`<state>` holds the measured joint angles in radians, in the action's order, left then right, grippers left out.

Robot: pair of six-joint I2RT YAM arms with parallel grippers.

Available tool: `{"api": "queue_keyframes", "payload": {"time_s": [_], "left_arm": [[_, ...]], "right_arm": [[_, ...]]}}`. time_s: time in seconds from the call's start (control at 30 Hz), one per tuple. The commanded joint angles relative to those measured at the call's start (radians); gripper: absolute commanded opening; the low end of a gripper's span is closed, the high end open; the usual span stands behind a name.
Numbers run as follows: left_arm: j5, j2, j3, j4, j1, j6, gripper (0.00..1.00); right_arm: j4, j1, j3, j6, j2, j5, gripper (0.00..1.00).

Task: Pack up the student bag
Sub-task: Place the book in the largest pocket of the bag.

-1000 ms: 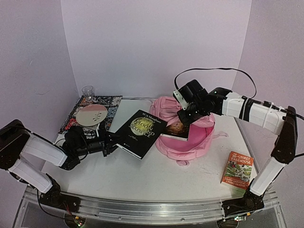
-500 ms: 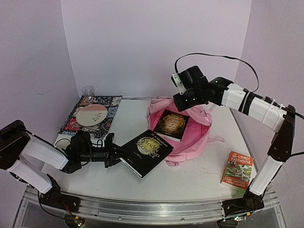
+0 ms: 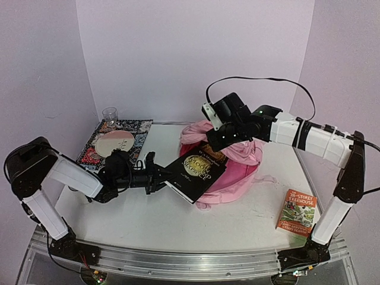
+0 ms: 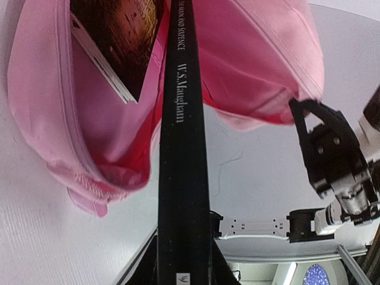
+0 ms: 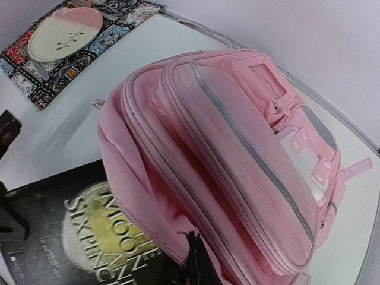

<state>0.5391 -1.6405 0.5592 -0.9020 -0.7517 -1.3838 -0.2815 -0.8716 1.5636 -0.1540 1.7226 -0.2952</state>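
The pink student bag [image 3: 240,169] lies at mid-table with its mouth facing left. My right gripper [image 3: 215,141] is shut on the edge of its top flap [image 5: 178,246], holding the flap lifted; the dark fingertips [image 5: 195,261] pinch the fabric. My left gripper [image 3: 160,178] is shut on the near edge of a black book [image 3: 199,171], "The Moon and Sixpence", held flat with its far end at the bag's mouth. In the left wrist view the book's spine [image 4: 183,148] runs up into the opening, beside a second dark book [image 4: 116,35] lying inside the bag [image 4: 255,59].
A small orange-and-green paperback [image 3: 295,214] lies at the front right. At back left a patterned placemat [image 3: 127,127] carries an oval plate [image 3: 114,143], with a clear glass [image 3: 110,115] behind it. Pale lilac walls close the back and sides.
My left arm has carried the black book to the right, up to the bag's mouth. My right gripper has drawn the flap leftwards and up, and the book inside is still visible.
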Motion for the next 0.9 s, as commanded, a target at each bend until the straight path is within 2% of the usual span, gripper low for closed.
{"api": "queue_keyframes", "payload": {"time_s": [0.0, 0.3, 0.53, 0.57, 0.7, 0.87], "left_arm": [[-0.073, -0.072, 0.13, -0.148, 0.003, 0.036, 0.0], [-0.185, -0.302, 0.345, -0.149, 0.012, -0.015, 0.0], [-0.258, -0.428, 0.436, -0.144, 0.014, 0.005, 0.02], [-0.267, -0.435, 0.435, -0.137, 0.014, 0.016, 0.04], [-0.299, -0.435, 0.412, -0.095, 0.012, 0.071, 0.29], [-0.341, -0.376, 0.381, 0.019, 0.008, 0.18, 0.46]], "right_arm": [[0.136, -0.052, -0.01, -0.033, -0.075, 0.061, 0.0], [0.178, -0.137, -0.024, -0.055, -0.071, 0.105, 0.0], [0.182, -0.152, -0.029, -0.065, -0.054, 0.119, 0.0], [0.182, -0.152, -0.03, -0.065, -0.052, 0.117, 0.0], [0.182, -0.151, -0.037, -0.061, -0.046, 0.097, 0.0], [0.183, -0.151, -0.039, -0.053, -0.043, 0.066, 0.01]]}}
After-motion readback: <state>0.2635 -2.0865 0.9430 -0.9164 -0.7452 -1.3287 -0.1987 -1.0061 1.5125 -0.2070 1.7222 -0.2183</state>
